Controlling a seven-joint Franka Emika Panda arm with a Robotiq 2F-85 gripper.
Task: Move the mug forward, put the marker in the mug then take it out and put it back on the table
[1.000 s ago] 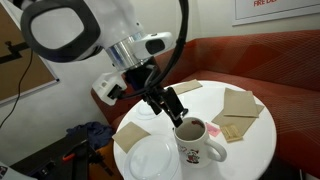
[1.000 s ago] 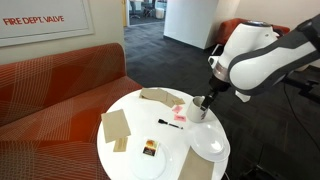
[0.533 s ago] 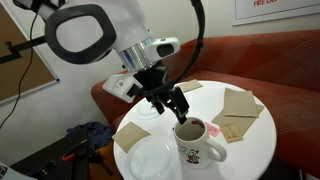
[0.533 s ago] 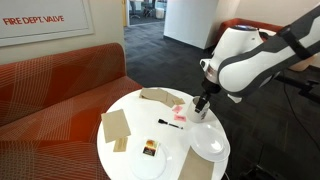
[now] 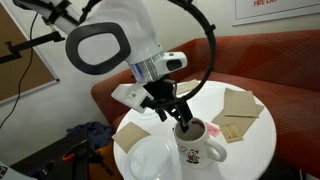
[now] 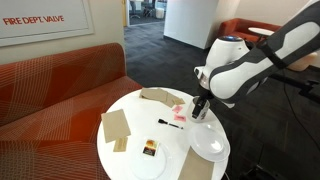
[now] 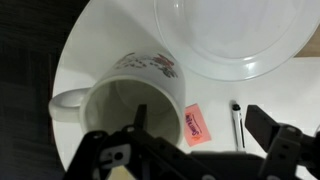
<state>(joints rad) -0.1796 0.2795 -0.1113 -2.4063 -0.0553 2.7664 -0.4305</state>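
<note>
The white mug (image 5: 203,145) with a cartoon print stands upright on the round white table (image 5: 255,140). My gripper (image 5: 183,115) is open and right at its rim. In the wrist view the mug (image 7: 115,95) has a pale inside and its handle points left. My gripper (image 7: 200,118) has one finger inside the rim and the other outside over the table (image 7: 100,40). The black marker (image 7: 236,122) lies on the table, beside a pink packet (image 7: 196,124). The marker (image 6: 168,124) also shows in an exterior view, where my gripper (image 6: 200,104) hides part of the mug.
A white plate (image 7: 235,35) lies close to the mug; it shows too in both exterior views (image 5: 150,158) (image 6: 210,146). Another plate (image 6: 150,160) and brown napkins (image 5: 240,100) (image 6: 115,126) lie on the table. A red sofa (image 6: 60,75) curves behind.
My arm has lowered the open gripper from above the mug down to its rim. The mug and the marker have not moved.
</note>
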